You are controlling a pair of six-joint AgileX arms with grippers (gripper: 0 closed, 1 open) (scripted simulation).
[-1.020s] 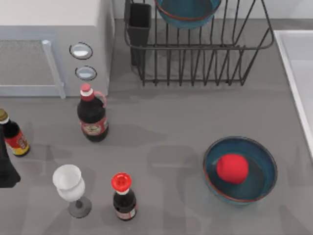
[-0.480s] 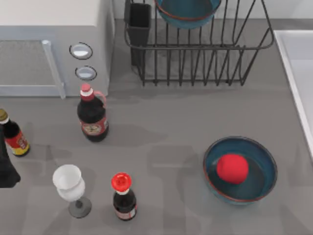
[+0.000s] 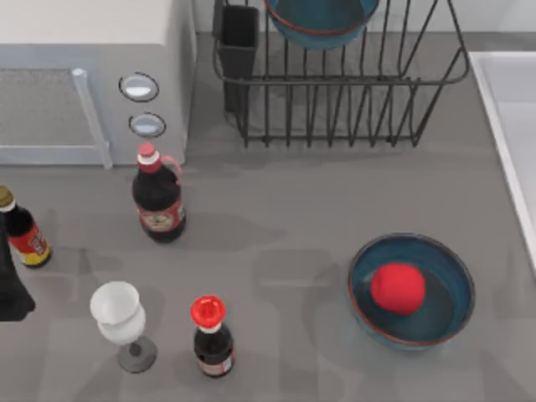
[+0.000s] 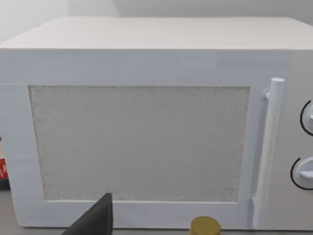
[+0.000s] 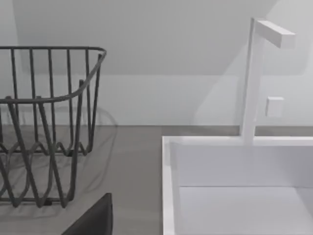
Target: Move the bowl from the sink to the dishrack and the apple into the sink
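A teal-blue bowl [image 3: 322, 21] sits in the black wire dishrack [image 3: 352, 79] at the back. A second bowl that looks the same [image 3: 444, 314] stands on the grey counter at the front right, with the red apple [image 3: 398, 287] inside it. The white sink [image 3: 496, 126] runs along the right edge, and the right wrist view shows its basin [image 5: 168, 186] beside the dishrack [image 5: 49, 98]. My left arm [image 3: 8, 289] is parked at the left edge, facing the microwave. A dark part of my right gripper [image 5: 93, 218] shows low in the right wrist view.
A white microwave [image 3: 84, 75] fills the back left. In front of it stand a dark bottle [image 3: 157, 197], a small bottle [image 3: 23, 230], a wine glass [image 3: 117, 314] and a red-capped bottle [image 3: 211, 335]. A white faucet [image 5: 254, 73] rises behind the sink.
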